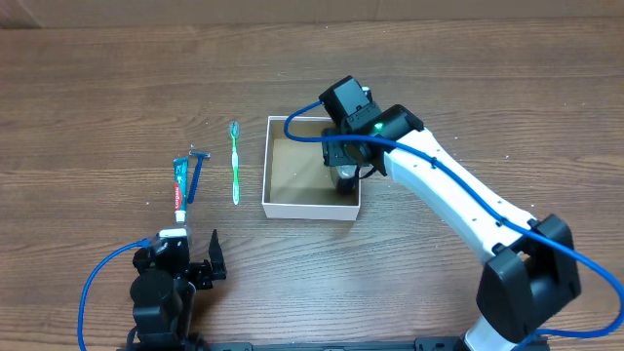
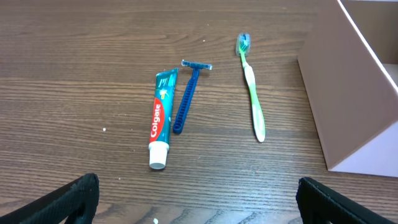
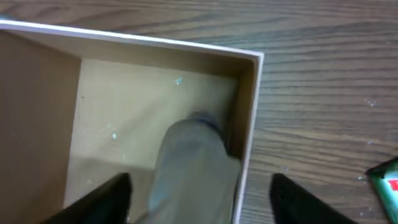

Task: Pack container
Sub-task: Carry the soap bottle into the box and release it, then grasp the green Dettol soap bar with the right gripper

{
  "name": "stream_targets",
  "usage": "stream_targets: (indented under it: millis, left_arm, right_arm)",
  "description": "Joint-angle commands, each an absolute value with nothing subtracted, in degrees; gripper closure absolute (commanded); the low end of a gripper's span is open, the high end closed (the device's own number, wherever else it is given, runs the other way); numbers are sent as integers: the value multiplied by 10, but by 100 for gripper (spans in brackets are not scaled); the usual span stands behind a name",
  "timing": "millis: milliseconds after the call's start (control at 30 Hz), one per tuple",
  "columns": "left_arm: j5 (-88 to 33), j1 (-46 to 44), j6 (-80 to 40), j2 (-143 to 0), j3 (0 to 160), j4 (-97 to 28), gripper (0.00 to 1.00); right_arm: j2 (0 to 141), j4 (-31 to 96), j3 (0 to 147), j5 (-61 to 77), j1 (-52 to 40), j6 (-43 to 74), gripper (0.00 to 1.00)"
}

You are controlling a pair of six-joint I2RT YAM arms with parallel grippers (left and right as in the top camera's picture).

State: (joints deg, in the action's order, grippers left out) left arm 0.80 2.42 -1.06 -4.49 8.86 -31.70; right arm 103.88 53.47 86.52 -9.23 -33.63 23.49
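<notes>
The container [image 1: 312, 209] is a square shallow box with white walls and a brown inside, in the middle of the table. It also shows in the left wrist view [image 2: 348, 112] and the right wrist view [image 3: 155, 41]. My right gripper [image 1: 348, 168] hangs over its right side, open. Between the spread jaws [image 3: 199, 202] a grey tube-like item [image 3: 189, 162] leans against that side, touching neither finger. My left gripper [image 1: 181, 261] is open and empty [image 2: 199, 208] near the table's front left.
Left of the box lie a green toothbrush [image 1: 235, 161] [image 2: 252, 93], a blue razor [image 1: 196, 174] [image 2: 186, 96] and a toothpaste tube [image 1: 179, 188] [image 2: 160, 118], side by side. A green and red thing [image 3: 388, 180] is cut off at the right wrist view's edge.
</notes>
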Motion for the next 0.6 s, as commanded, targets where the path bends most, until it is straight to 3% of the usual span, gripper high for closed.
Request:
stream_targets:
  millis: [0,167,333,567]
  left_arm:
    - [0,26,-4,-40,84,-317,0]
    - [0,26,-4,-40,84,-317,0]
    - [0,26,-4,-40,84,-317,0]
    - [0,26,-4,-40,84,-317,0]
  right_arm:
    - [973,553,894,-102,-338,234,14]
    - [861,631,901,-90,-329,240,8]
    - [827,741,898,-130,-228,225,9]
    - [920,641,771,-73,-77,53,0]
